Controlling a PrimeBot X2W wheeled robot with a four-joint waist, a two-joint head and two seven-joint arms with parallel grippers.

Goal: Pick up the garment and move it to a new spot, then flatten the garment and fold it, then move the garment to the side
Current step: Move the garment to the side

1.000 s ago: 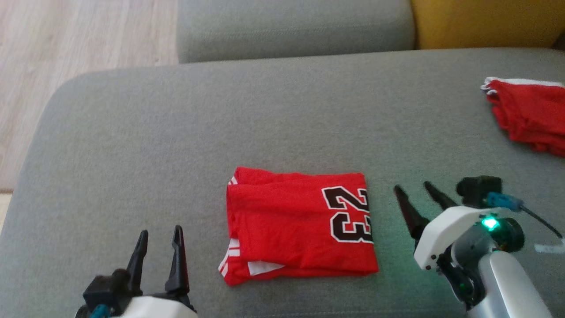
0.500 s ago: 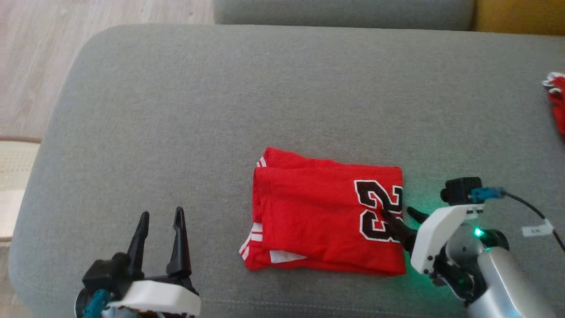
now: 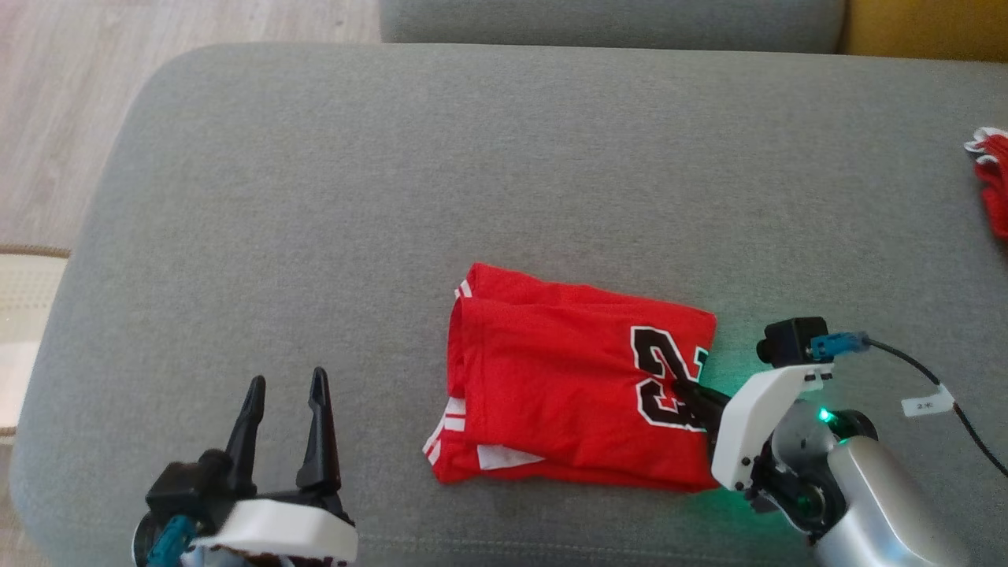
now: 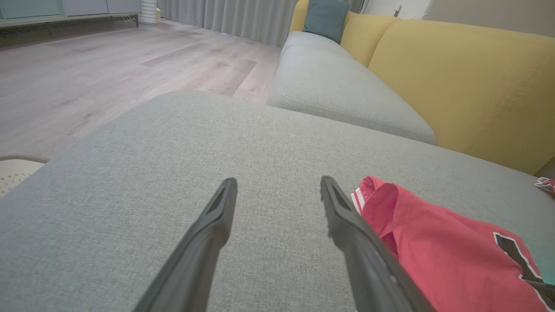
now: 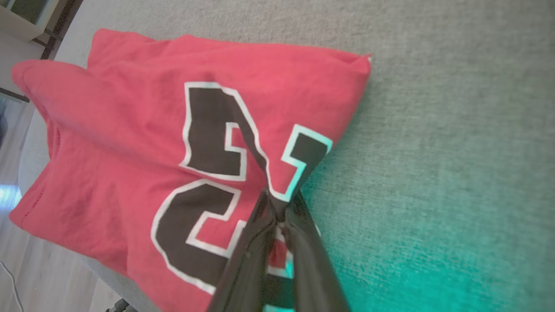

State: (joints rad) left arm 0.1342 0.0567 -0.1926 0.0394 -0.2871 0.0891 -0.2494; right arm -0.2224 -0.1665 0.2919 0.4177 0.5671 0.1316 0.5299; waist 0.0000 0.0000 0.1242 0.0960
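The right gripper (image 3: 683, 390) is pinching the folded red garment (image 3: 551, 378) at its 23-printed edge, fingers closed on the cloth, probably to drag it sideways across the grey cushion (image 3: 354, 197) where it is lying. The left gripper (image 3: 285, 387) is hovering spread and empty, well apart.

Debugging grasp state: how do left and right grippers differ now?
The left gripper is open, fingers spread; the right gripper is shut, pinching the red jersey at its numbered edge. The left holds nothing, over bare grey cushion beside the jersey; the right has cloth bunched between its fingers. The left points straight up the head view; the right angles up-left. Both have two long dark fingers.
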